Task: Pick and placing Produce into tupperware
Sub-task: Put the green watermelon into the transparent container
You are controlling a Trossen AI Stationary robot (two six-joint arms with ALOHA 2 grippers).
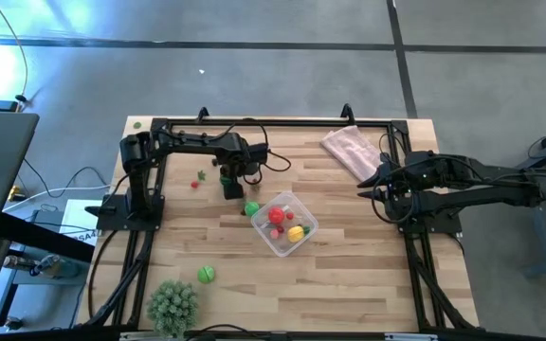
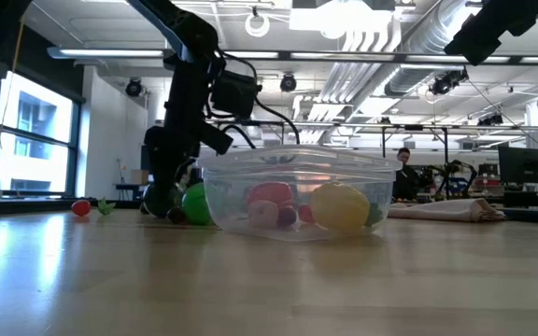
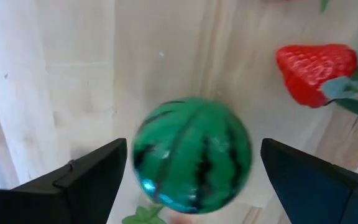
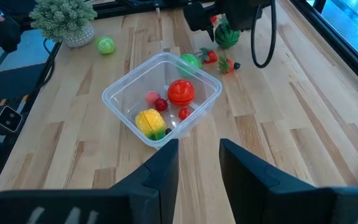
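Nearest you: in the left wrist view the watermelon point(image 3: 191, 155) fills the space between the left gripper's point(image 3: 191, 180) spread fingers point(image 3: 86, 180), which do not touch it; it is round, so no long axis shows, and its dark stripes run roughly across the line of the fingers.
Table: you have a pale wooden table point(image 1: 349, 284) inside a black frame; grey floor lies around it.
Room: the low view looks into a hall with ceiling ducts, lights and a person point(image 2: 403, 173) far back.
Container: the clear tupperware point(image 1: 285, 224) sits near the table's middle, turned cornerwise, holding a red tomato point(image 4: 181, 91), a yellow lemon point(image 4: 149, 120) and smaller red pieces.
Left out: a strawberry point(image 3: 316, 73) lies just beside the watermelon; a green ball point(image 1: 206, 275) lies near the spiky plant point(image 1: 172, 305).
Right gripper point(image 4: 199, 163): you see it waiting at the right edge, fingers slightly apart, holding nothing.
Cloth: a pink cloth point(image 1: 352, 149) lies at the far right.
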